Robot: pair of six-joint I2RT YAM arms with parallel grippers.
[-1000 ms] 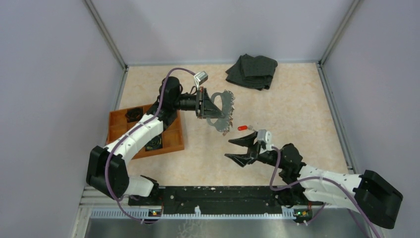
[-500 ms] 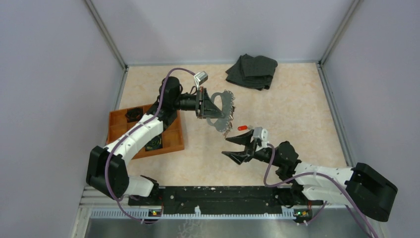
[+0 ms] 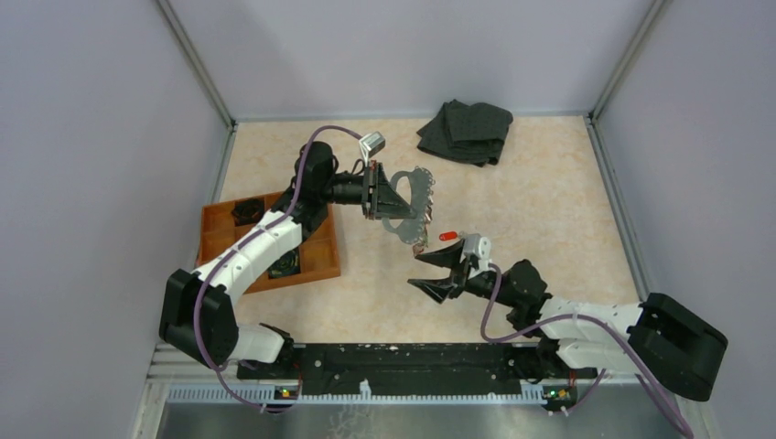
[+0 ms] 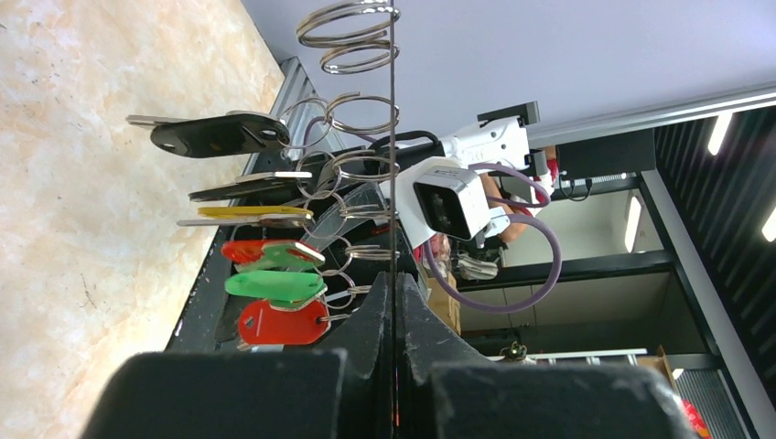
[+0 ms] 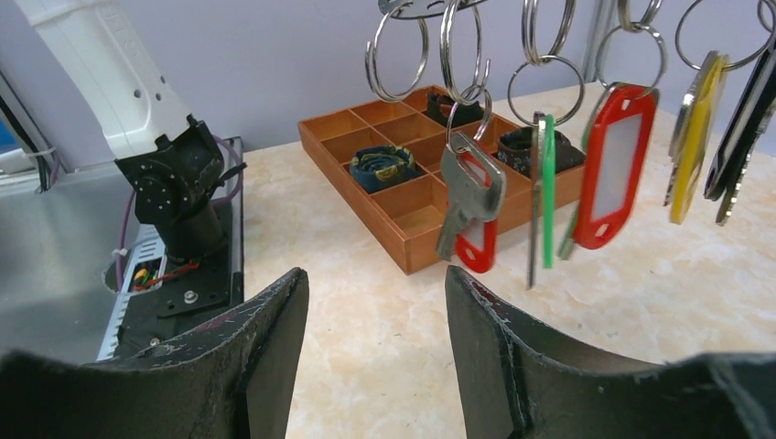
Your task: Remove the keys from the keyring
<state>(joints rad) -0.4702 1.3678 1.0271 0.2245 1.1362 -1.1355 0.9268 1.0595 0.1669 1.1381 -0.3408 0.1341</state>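
I've got the left arm (image 3: 256, 242) rising from its base and bent at the elbow. The wrist is turned to the right, so the left gripper (image 3: 389, 195) points sideways, up off the table. Its fingers (image 4: 371, 320) are pressed flat together, pinching the keyring (image 4: 394, 137). My right arm (image 3: 586, 320) lies low and reaches leftward toward the middle. The right gripper (image 3: 423, 272) faces left with its fingers (image 5: 274, 320) spread wide apart.
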